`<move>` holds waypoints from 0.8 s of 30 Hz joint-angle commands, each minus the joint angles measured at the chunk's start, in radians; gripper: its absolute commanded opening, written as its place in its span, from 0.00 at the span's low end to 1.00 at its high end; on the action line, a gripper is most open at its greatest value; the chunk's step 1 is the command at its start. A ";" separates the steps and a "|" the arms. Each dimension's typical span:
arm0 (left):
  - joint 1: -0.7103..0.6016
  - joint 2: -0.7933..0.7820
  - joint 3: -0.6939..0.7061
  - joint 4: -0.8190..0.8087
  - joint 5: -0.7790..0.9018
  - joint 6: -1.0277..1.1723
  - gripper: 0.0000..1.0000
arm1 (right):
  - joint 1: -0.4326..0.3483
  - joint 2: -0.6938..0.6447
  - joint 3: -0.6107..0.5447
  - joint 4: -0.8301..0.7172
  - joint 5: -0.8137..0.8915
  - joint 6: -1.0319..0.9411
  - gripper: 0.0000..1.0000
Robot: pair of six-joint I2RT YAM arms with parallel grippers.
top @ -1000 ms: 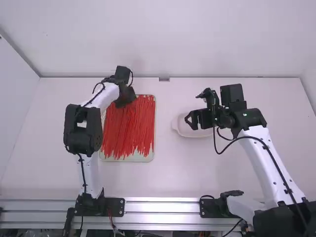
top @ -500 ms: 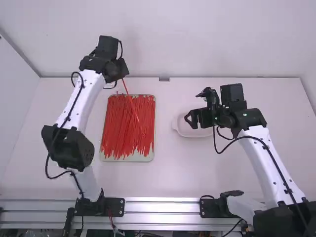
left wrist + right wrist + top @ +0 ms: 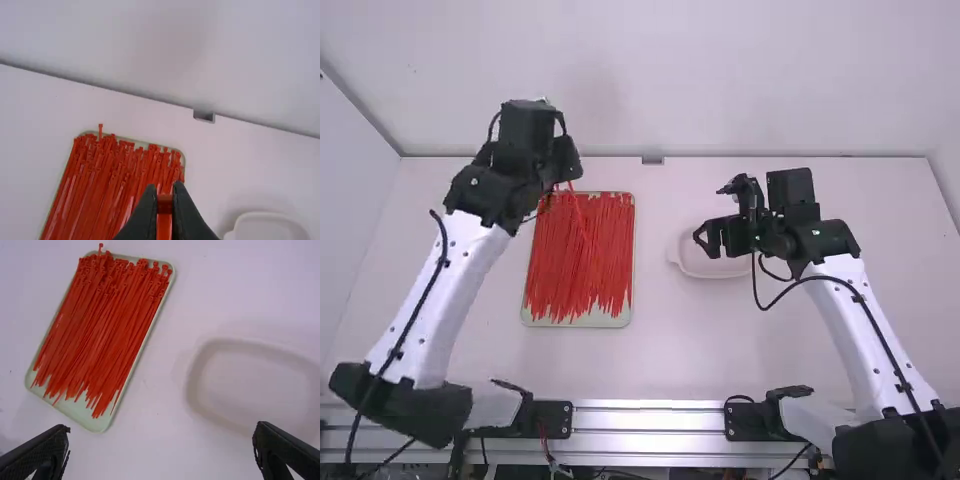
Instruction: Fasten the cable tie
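White table [image 3: 700, 320]; cable tie [image 3: 164, 221] within left pincer [image 3: 164, 190]

I see bright, even light on the matte white table [image 3: 720, 330], with only a soft shadow beside the shallow white plastic dish [image 3: 250, 385].

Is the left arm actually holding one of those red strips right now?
Yes: in the left wrist view, a red cable tie is pinched between the jaws of the left gripper.

White links [image 3: 450, 290], black joints [image 3: 510, 195], cables [image 3: 753, 280].
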 commanded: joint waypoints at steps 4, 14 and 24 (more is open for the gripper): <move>0.018 -0.163 -0.269 0.161 0.116 0.081 0.02 | 0.008 0.001 0.022 0.008 -0.072 -0.005 0.98; 0.010 -0.240 -0.452 0.332 0.340 0.167 0.02 | 0.089 0.001 0.022 0.084 -0.180 -0.004 0.98; 0.010 -0.239 -0.463 0.425 0.571 0.212 0.02 | 0.167 0.000 0.022 0.159 -0.179 0.006 0.98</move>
